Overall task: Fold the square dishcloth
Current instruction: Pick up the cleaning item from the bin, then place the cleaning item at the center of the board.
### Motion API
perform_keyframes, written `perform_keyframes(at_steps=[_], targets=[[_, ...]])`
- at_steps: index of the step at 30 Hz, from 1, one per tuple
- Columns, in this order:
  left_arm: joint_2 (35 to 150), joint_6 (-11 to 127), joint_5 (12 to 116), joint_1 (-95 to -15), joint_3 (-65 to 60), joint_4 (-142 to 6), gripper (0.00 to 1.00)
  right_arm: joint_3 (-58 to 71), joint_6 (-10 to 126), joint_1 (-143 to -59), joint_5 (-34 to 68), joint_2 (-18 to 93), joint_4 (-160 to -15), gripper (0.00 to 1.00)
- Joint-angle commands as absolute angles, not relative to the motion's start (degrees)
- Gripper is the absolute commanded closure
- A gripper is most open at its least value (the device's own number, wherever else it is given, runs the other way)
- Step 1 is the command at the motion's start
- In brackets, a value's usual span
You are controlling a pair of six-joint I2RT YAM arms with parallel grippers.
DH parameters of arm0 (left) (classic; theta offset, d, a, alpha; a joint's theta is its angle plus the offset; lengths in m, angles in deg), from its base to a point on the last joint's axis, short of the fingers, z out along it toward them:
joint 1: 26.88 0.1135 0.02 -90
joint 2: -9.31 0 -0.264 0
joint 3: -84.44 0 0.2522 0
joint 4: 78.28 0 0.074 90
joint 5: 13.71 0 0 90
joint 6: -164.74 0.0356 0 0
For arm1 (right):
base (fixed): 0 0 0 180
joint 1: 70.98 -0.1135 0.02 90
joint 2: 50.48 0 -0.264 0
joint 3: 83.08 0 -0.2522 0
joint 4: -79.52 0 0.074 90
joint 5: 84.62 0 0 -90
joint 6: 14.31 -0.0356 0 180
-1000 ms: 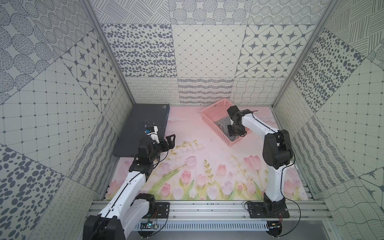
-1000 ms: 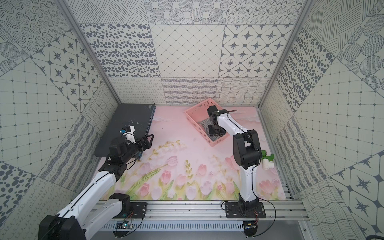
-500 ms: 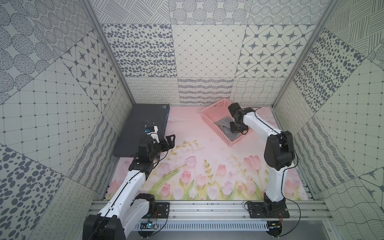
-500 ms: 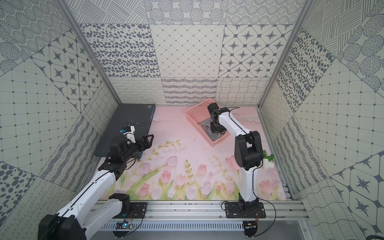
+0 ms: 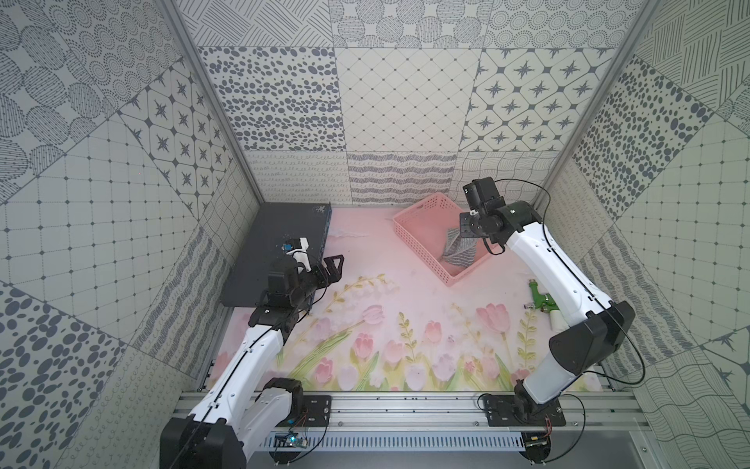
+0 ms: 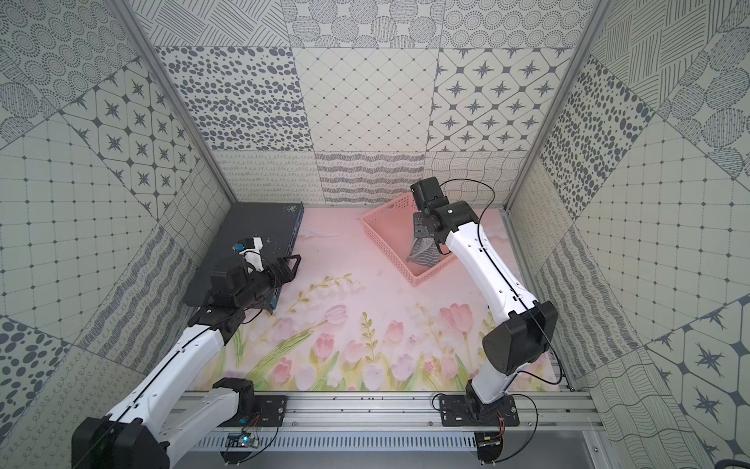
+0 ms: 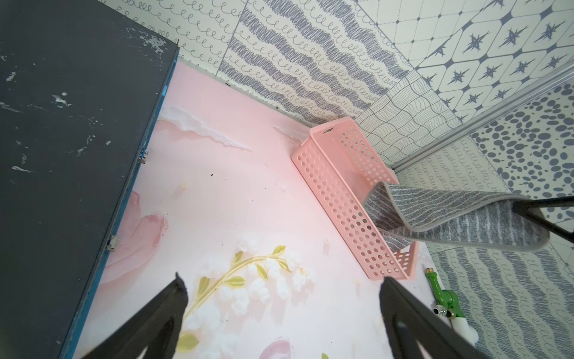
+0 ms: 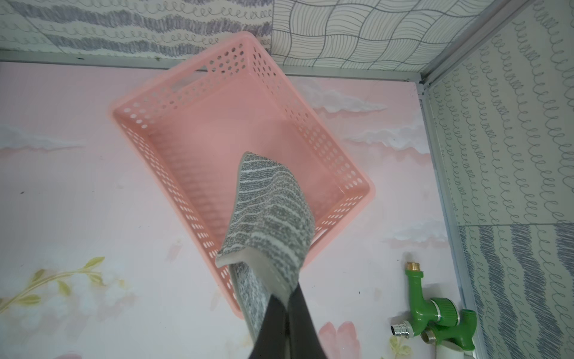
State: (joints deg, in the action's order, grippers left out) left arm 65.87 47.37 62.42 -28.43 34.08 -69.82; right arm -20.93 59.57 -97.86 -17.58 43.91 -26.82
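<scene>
Risk: right gripper [image 8: 281, 298] pinches the square dishcloth [image 8: 270, 211] over the pink basket [image 8: 174, 91] — hanging hem, seemingly inside, may snag the wall; left gripper [image 7: 281, 278] gapes empty.

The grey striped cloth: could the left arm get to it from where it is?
Probably, with a long stretch. The dishcloth hangs from the shut right gripper over the pink basket; the open left gripper faces it across bare mat, nothing between.
</scene>
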Motion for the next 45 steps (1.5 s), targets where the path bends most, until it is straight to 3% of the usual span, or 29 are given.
perform_keyframes(at_steps=[1,10,19,24,34,45], targets=[[66.2,42.1,59.6,-28.5,33.2,-69.3,0.01,-24.7,59.5,-101.6,-16.8,40.8,-27.7,1.00],[67.4,39.7,57.8,-28.5,31.9,-68.0,0.01,-37.2,58.5,-117.7,-14.5,43.8,-27.1,1.00],[59.9,37.8,66.6,-28.4,27.0,-55.4,0.01,-44.8,50.5,-126.9,-7.7,51.7,-25.4,1.00],[58.4,38.7,66.2,-28.5,23.9,-49.2,0.01,-39.0,46.2,-125.2,-6.3,53.5,-25.4,1.00],[65.7,39.5,50.8,-29.4,26.1,-51.4,0.01,-19.8,42.3,-108.8,1.7,59.0,-30.0,1.00],[80.3,38.1,55.0,-44.5,30.7,-62.0,0.14,-8.1,41.3,-106.1,-2.7,56.3,-35.0,0.96]])
